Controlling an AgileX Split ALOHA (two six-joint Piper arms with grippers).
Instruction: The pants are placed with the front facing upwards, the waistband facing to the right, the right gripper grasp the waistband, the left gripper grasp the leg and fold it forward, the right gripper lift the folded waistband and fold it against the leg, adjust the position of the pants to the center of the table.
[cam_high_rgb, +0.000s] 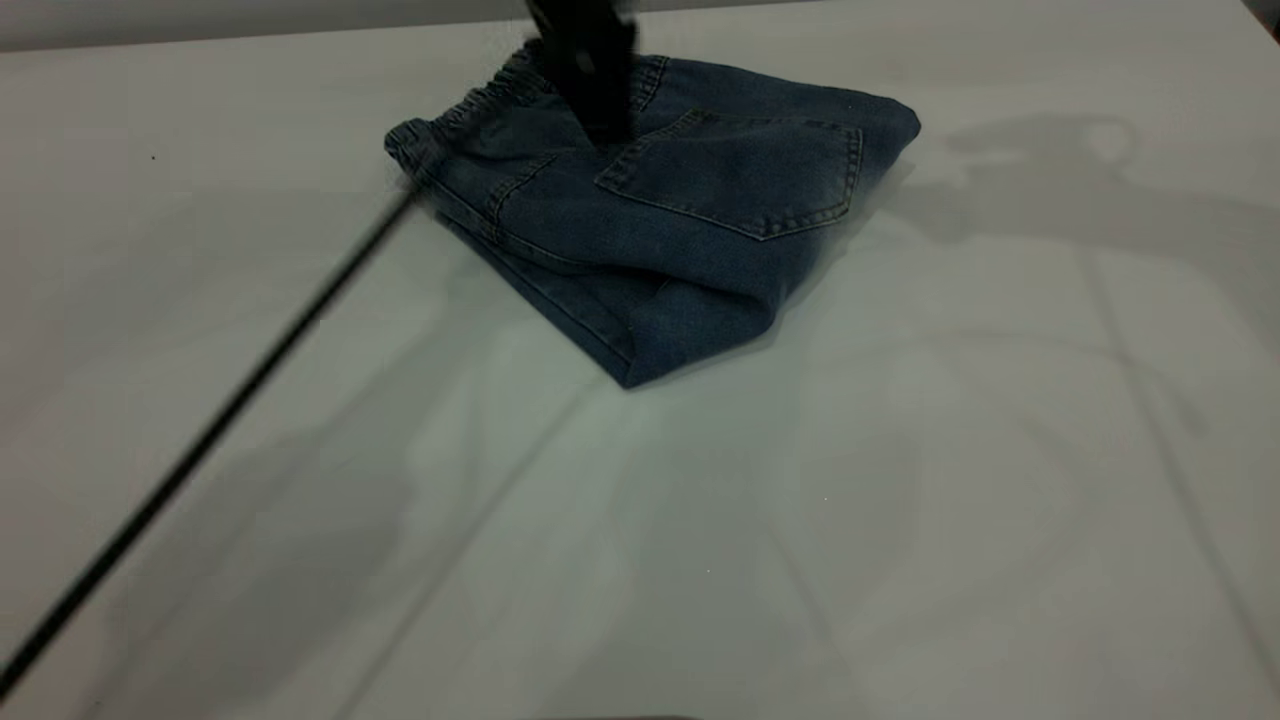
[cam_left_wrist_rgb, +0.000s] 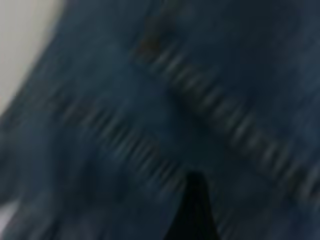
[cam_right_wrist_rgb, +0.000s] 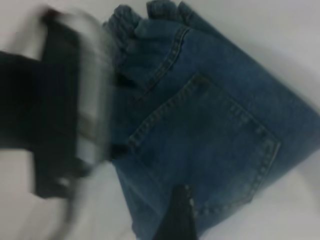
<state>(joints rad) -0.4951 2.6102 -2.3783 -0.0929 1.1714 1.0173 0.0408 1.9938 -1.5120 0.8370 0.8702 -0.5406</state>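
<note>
A: How do the pants (cam_high_rgb: 660, 230) look?
B: Folded into a compact blue denim bundle, patch pocket (cam_high_rgb: 735, 175) on top, on the far part of the white table (cam_high_rgb: 900, 520). The ruffled waistband (cam_high_rgb: 470, 100) is at the left.

A: And the grippers?
B: The left gripper (cam_high_rgb: 592, 70) moves above the pants beside the pocket. The right gripper (cam_right_wrist_rgb: 176, 220) hovers over the pants. The left one is open; I cannot tell the right one's finger state.

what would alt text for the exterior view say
Folded blue denim pants, patch pocket up, lie toward the far side of a white table. A black gripper moves above them near the gathered waistband; a thin black cable crosses the left foreground.
</note>
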